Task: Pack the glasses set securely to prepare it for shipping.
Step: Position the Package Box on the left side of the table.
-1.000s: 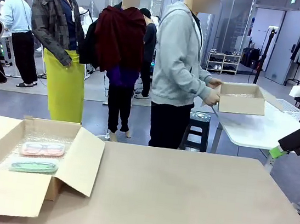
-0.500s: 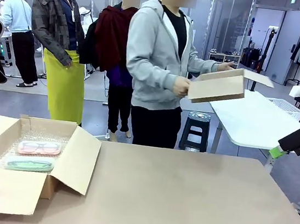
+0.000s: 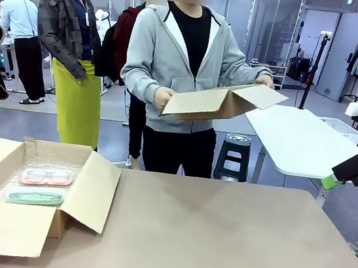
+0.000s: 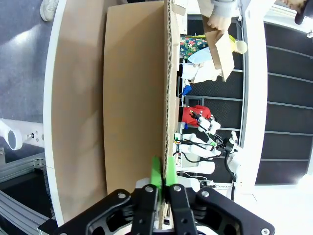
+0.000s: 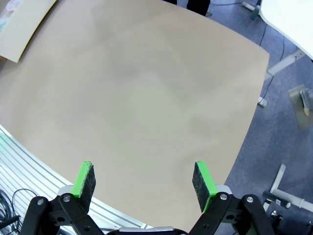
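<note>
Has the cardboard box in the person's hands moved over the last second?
Yes. The smaller cardboard box was at the white side table a second ago; now it is carried leftward, in front of the person, nearer the beige table.

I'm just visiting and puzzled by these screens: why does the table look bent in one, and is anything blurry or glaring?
Right wrist view: a wide lens bows the table edges; the right hand is sharp, open. Left wrist view: the picture is rolled sideways; the left hand pinches a cardboard flap. Front view: even light, soft shadows, shiny wrap under the pink case and green case.
</note>
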